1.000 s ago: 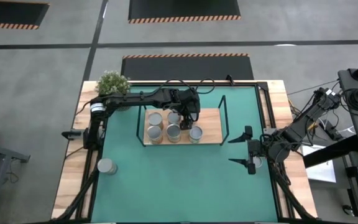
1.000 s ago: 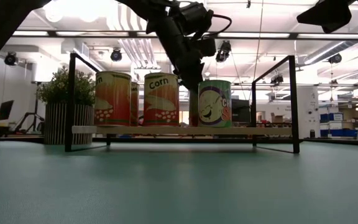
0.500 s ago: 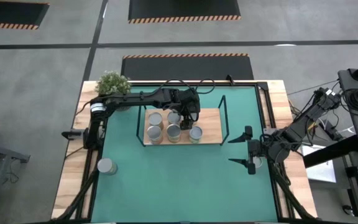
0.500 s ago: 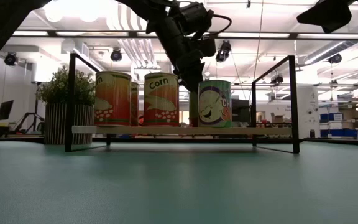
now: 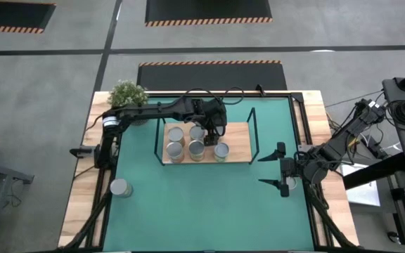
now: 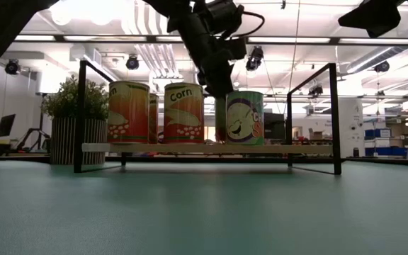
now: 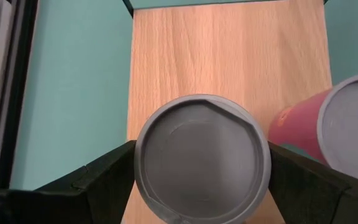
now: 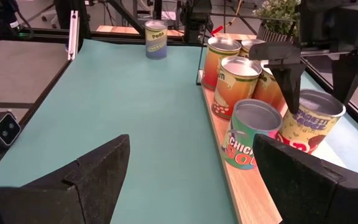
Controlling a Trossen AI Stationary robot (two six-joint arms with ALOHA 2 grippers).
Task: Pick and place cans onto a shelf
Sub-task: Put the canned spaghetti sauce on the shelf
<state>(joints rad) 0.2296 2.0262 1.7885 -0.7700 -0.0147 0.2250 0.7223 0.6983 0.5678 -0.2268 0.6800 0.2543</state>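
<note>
1. Six cans are seen standing upright on the shelf (image 5: 239,145), all on the three quarters of the wooden board nearer the left arm; the last quarter is bare wood
2. A front row of three is formed by an orange-labelled can (image 6: 128,112), a corn can (image 6: 184,113) and a green soup can (image 8: 253,134); the other three are set behind them
3. The spaghetti can (image 8: 312,121) in the back row is straddled by the left gripper (image 5: 214,131), with one finger (image 7: 104,180) at each side of its grey top (image 7: 202,158)
4. The left jaws are spread wide about that can, which is standing on the board; whether the pads are touching its wall cannot be told
5. A seventh can (image 5: 121,187) is left alone on the green mat (image 5: 202,211), near the left arm's base and well apart from the shelf
6. The black wire frame (image 6: 331,117) is raised around the board, its posts close beside the cans
7. A potted plant (image 5: 127,93) is placed at the table's far left corner, behind the shelf
8. The right gripper (image 5: 281,169) is held over the mat's right edge, beside the shelf's end, jaws wide apart and nothing between them
</note>
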